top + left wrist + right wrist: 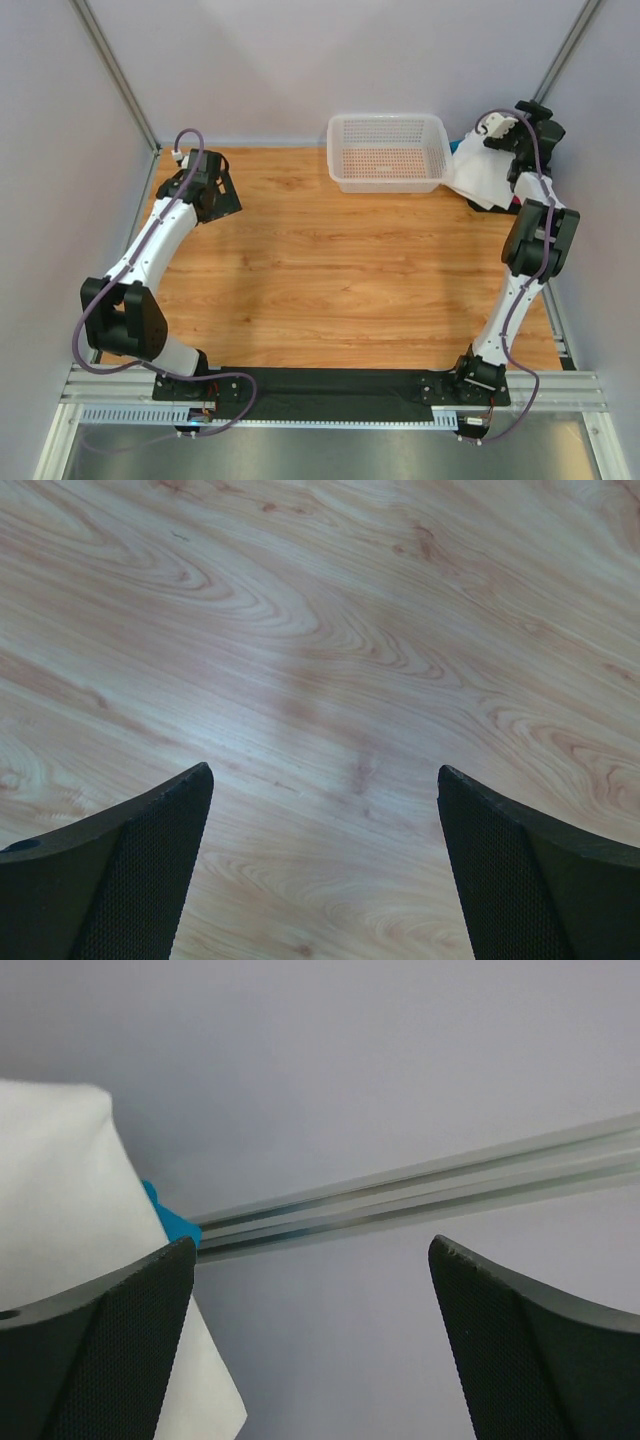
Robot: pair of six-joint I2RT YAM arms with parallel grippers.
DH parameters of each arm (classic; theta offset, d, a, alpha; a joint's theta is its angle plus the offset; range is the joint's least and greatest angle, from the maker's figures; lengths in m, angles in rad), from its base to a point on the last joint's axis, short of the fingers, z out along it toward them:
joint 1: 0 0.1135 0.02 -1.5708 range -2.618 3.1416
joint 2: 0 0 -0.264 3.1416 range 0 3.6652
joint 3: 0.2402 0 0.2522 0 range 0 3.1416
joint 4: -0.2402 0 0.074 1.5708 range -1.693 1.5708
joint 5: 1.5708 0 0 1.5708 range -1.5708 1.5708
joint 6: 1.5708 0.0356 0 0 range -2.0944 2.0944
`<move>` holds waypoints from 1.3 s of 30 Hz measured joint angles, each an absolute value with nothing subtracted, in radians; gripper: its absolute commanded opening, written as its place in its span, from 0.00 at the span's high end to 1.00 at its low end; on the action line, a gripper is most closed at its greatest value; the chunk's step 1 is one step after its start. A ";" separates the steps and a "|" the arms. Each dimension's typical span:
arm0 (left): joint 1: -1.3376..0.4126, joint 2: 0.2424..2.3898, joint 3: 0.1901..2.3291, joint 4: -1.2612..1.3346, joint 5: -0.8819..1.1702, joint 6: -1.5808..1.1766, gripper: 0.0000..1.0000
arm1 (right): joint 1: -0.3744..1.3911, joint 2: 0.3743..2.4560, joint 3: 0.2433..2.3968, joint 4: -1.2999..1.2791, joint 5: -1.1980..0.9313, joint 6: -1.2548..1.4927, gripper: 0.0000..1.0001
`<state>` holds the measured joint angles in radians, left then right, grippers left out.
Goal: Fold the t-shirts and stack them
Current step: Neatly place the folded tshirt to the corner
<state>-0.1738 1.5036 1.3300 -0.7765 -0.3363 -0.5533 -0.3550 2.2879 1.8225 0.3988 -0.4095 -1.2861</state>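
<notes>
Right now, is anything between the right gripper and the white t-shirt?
Nothing visible. The white t-shirt sits right beside the open right gripper; the mesh basket stands off to the side.

A robot lab cell: plain grey panels [300, 60] on aluminium posts [115, 72] enclose the wooden desk [330, 270]; left arm [150, 250] and right arm [520, 290] are bolted to a rail [560, 385] at its near edge.

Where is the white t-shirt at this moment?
In the top view the white t-shirt is at the far right of the table, just right of the mesh basket; the right wrist view shows it beside the open right gripper.
</notes>
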 measured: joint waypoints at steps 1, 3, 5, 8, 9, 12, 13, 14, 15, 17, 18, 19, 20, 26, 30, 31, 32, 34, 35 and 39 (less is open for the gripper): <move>-0.174 1.496 1.327 -0.773 -0.333 -0.552 0.00 | -0.354 2.271 1.817 0.398 -0.410 -1.247 0.00; -0.174 1.466 1.312 -0.764 -0.322 -0.550 0.00 | -0.352 2.221 1.813 0.395 -0.407 -1.149 0.00; -0.174 1.424 1.292 -0.754 -0.313 -0.544 0.00 | -0.348 2.160 1.813 0.392 -0.401 -1.038 0.00; -0.174 1.340 1.256 -0.732 -0.282 -0.524 0.00 | -0.344 2.025 1.838 0.302 -0.384 -0.833 0.00; -0.174 1.314 1.246 -0.723 -0.270 -0.513 0.00 | -0.344 1.979 1.864 0.252 -0.376 -0.765 0.00; -0.174 1.243 1.219 -0.685 -0.239 -0.476 0.00 | -0.342 1.853 1.967 0.085 -0.346 -0.580 0.00; -0.174 1.218 1.208 -0.667 -0.227 -0.458 0.00 | -0.341 1.802 1.990 0.028 -0.333 -0.523 0.00; -0.174 1.196 1.199 -0.651 -0.212 -0.439 0.00 | -0.341 1.738 1.995 -0.025 -0.313 -0.457 0.00; -0.174 1.172 1.193 -0.637 -0.196 -0.419 0.00 | -0.341 1.682 1.984 -0.066 -0.298 -0.407 0.00; -0.174 1.132 1.188 -0.606 -0.162 -0.385 0.00 | -0.341 1.514 1.890 -0.118 -0.261 -0.282 0.00; -0.174 1.114 1.188 -0.591 -0.144 -0.371 0.00 | -0.341 1.427 1.822 -0.138 -0.250 -0.221 0.00; -0.174 1.100 1.188 -0.579 -0.131 -0.360 0.00 | -0.341 1.341 1.742 -0.151 -0.246 -0.163 0.00; -0.174 1.080 1.186 -0.566 -0.110 -0.348 0.00 | -0.341 1.261 1.671 -0.175 -0.249 -0.112 0.00; -0.174 0.955 1.103 -0.494 -0.002 -0.323 0.00 | -0.340 0.996 1.394 -0.383 -0.264 0.125 0.00; -0.174 0.897 1.026 -0.486 0.045 -0.324 0.00 | -0.340 0.927 1.230 -0.569 -0.262 0.189 0.00; -0.174 0.884 1.002 -0.491 0.054 -0.325 0.00 | -0.340 0.915 1.184 -0.616 -0.259 0.200 0.00; -0.174 0.879 0.992 -0.494 0.059 -0.326 0.00 | -0.341 0.904 1.140 -0.662 -0.253 0.213 0.00; -0.174 0.863 0.962 -0.504 0.071 -0.327 0.00 | -0.341 0.858 1.034 -0.696 -0.235 0.242 0.00; -0.174 0.855 0.951 -0.509 0.071 -0.329 0.00 | -0.340 0.827 0.977 -0.701 -0.224 0.264 0.00; -0.174 0.829 0.927 -0.523 0.070 -0.333 0.00 | -0.340 0.706 0.803 -0.670 -0.214 0.334 0.00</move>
<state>-0.1741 0.8288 0.9268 -0.5228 0.0696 -0.3332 -0.3405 0.7055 0.8032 -0.6701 -0.2138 0.3344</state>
